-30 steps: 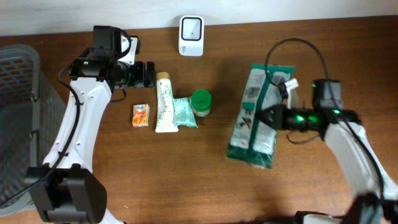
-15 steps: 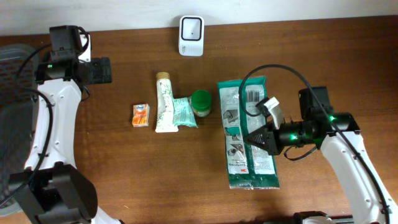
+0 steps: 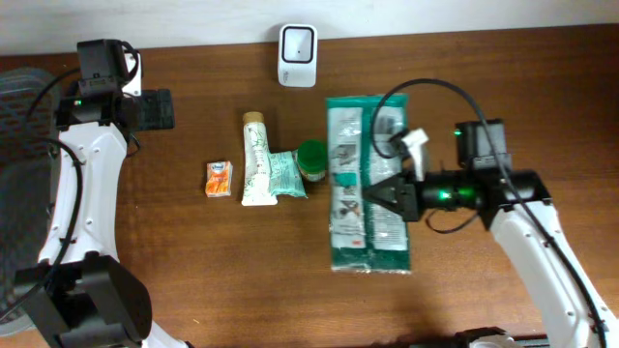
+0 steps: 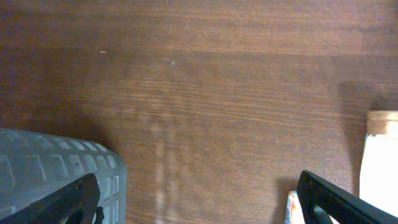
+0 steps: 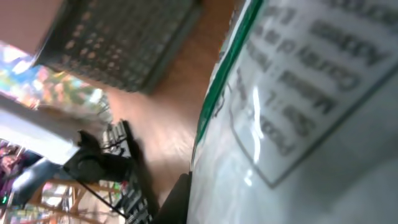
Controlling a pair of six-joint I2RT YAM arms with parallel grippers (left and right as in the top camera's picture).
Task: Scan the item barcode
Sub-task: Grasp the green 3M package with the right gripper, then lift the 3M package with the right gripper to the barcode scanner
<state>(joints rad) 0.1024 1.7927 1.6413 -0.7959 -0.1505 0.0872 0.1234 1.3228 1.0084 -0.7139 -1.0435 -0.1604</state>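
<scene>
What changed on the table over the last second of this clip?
The right gripper, shut on the green-and-white pouch, carried it left toward the middle items and turned it from tilted to straight. The open left gripper drew back left, away from the tube. Scanner, tube, orange packet, teal packet and green-lidded jar stayed put.

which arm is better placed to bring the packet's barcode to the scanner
Right. Its gripper is shut on the green packet, which is close to the white scanner at the table's far edge. The left gripper is open and empty, over by the basket, away from the packet.
</scene>
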